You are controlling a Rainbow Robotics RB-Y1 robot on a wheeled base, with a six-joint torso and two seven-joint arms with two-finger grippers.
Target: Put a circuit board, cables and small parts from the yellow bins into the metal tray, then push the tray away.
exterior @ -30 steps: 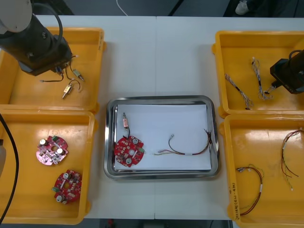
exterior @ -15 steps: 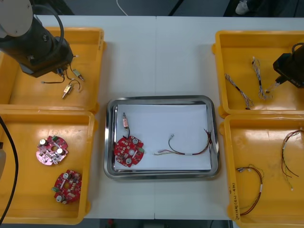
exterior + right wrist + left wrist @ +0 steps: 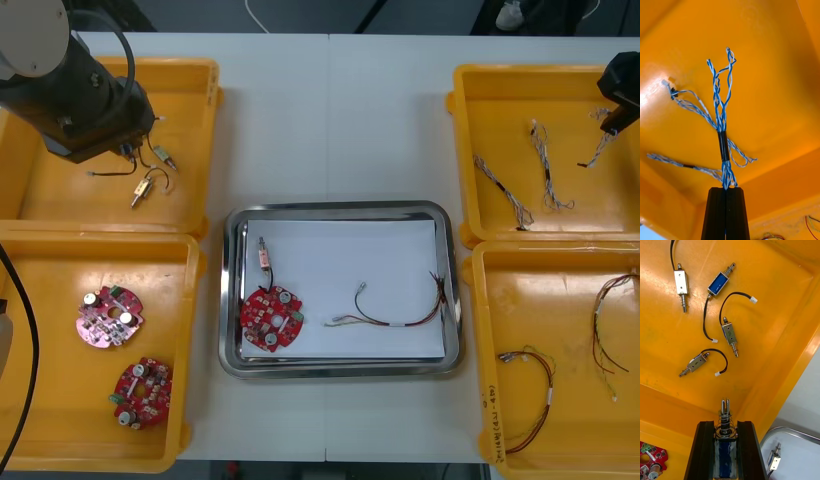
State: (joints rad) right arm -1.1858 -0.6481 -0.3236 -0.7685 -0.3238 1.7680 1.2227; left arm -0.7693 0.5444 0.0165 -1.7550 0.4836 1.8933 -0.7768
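Note:
My right gripper [image 3: 726,189] is shut on a twisted blue and white cable [image 3: 722,144], which hangs free above the far right yellow bin [image 3: 480,90]. In the front view this gripper [image 3: 612,122] sits at the right edge with the cable [image 3: 598,148] dangling below it. My left gripper [image 3: 725,424] hovers over the far left yellow bin [image 3: 200,80], shut on a small metal part [image 3: 725,415] with a spring. The metal tray [image 3: 340,368] holds a red circuit board [image 3: 270,318], a small metal part [image 3: 263,255] and a dark cable [image 3: 395,310].
Several small metal parts [image 3: 730,335] lie in the bin under the left gripper. Two twisted cables [image 3: 500,190] stay in the far right bin. The near left bin [image 3: 40,260] holds two circuit boards [image 3: 140,390]. Red and yellow cables [image 3: 535,400] lie in the near right bin.
My right gripper has risen and moved toward the far right edge, lifting the twisted cable off the bin floor. The left arm has not moved.

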